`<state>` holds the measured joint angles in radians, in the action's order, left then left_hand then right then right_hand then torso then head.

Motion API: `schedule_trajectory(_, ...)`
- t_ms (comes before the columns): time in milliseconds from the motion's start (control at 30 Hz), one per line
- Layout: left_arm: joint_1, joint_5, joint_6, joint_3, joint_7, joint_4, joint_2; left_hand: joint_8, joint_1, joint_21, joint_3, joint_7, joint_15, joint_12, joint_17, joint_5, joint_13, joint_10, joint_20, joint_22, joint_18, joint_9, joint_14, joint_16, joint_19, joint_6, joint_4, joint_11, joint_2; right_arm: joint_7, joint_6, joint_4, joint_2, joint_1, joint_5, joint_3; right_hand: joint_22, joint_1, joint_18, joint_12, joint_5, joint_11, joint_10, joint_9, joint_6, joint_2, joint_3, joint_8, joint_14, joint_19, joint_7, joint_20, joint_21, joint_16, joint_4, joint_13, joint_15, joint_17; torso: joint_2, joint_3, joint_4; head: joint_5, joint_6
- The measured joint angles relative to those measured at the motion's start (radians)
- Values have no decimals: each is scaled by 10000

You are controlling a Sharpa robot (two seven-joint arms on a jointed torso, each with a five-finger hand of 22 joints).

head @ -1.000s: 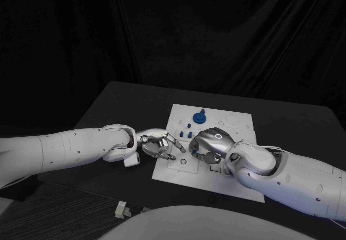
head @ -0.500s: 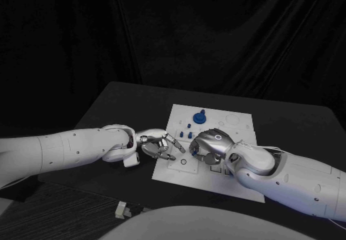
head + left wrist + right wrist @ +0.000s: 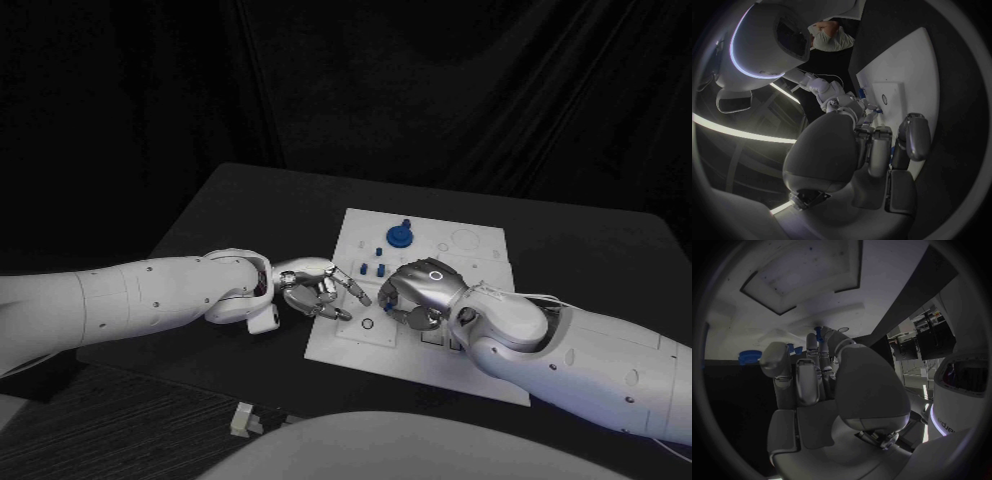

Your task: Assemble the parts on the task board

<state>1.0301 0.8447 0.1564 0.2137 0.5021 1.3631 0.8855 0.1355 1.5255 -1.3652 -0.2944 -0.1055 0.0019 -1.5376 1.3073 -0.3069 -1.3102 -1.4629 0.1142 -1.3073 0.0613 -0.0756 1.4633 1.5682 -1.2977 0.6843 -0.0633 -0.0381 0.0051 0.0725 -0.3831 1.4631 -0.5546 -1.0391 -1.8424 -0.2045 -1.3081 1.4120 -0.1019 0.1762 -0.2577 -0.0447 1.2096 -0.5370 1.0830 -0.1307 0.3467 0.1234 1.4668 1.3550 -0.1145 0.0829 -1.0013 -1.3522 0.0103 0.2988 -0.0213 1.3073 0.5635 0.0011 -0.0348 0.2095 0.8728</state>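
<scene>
Over task board [image 3: 433,345]: both hands curled, left hand [image 3: 315,290], right hand [image 3: 418,288]; any grip hidden

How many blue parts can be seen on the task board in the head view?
5: a round one with a peg toward the far edge, and four small ones between the hands. Others may be hidden under the hands.

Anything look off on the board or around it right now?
Nothing stands out. The task board lies flat on the table, the blue parts stand at its far end, and both the left hand and right hand sit over its middle. Whether either holds a part, I cannot tell.
</scene>
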Motion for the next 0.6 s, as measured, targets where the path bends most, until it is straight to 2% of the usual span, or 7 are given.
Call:
schedule_trajectory(67, 0, 0, 2, 0, 0, 0, 0, 0, 0, 0, 0, 0, 0, 0, 0, 0, 0, 0, 0, 0, 1, 0, 0, 0, 0, 0, 0, 0, 0, 3, 7, -15, -1, 10, 0, -11, 0, 54, 1, -90, 3, -133, -149, 164, -433, -49, -66, -275, 0, -87, -89, 86, 178, 48, -68, -39, 0, 0, 0, 0, 0, 1, 0)
schedule_trajectory(133, 0, 0, 5, 0, -1, 0, 0, 0, 0, 0, 0, 0, 0, 0, 0, 0, -1, 0, 0, 0, 0, 0, 0, 0, 0, 0, 0, 0, 0, 10, 50, -26, -7, 39, 0, -27, 1, 54, 0, -137, 68, -172, -370, 260, -715, -50, -85, -445, -56, -155, -87, 81, 315, 86, -146, -79, 55, -4, 0, 0, 0, 0, 0)
schedule_trajectory(200, 0, 0, 8, 0, -2, -2, 0, 0, 0, 0, 0, 0, 0, 0, 0, 0, -2, 0, 0, 0, 0, 0, 0, 0, 0, 0, 0, 0, 0, 16, 94, -27, -13, 51, 0, -31, 1, -16, 0, -297, 114, -312, -796, 446, -1202, -120, -117, -593, -100, -264, -73, 190, 500, 157, -258, -139, 209, -62, 0, 0, 0, 0, 0)
schedule_trajectory(300, 0, 0, 13, 0, -6, -8, -2, 0, 0, 0, 0, 0, 0, 0, 0, 0, -3, 0, 0, 0, 0, 0, 0, 0, 0, 0, 0, 0, 0, 26, 156, -27, -19, 51, 0, -26, 1, -64, 0, -406, 145, -491, -1267, 788, -1877, -251, -183, -595, -204, -406, 77, 331, 731, 158, -356, -219, 365, -144, -1, 0, 1, 0, 0)
schedule_trajectory(433, 0, 0, 24, 0, -10, -11, -5, 0, 0, 0, 0, 0, 0, 0, 0, 0, -4, 0, 0, 0, 0, 0, 0, 0, 0, 0, 0, 0, 0, 43, 214, -23, -31, 51, 0, -20, 2, -54, -1, -407, 216, -550, -1347, 935, -1958, -260, -224, -595, -205, -442, 92, 368, 801, 195, -397, -223, 366, -176, -1, 0, 1, -8, 0)
schedule_trajectory(600, 0, 0, 40, 0, -14, -14, -5, 0, 0, 0, 0, 0, 0, 0, 0, 0, -5, 0, 0, 0, 0, 0, 0, 0, 0, 0, 0, 0, 0, 69, 264, -20, -38, 50, 0, -16, 2, -55, 0, -407, 217, -587, -1490, 1046, -2031, -260, -252, -595, -242, -441, 20, 367, 857, 195, -425, -241, 403, -195, -1, 0, 2, -13, 0)
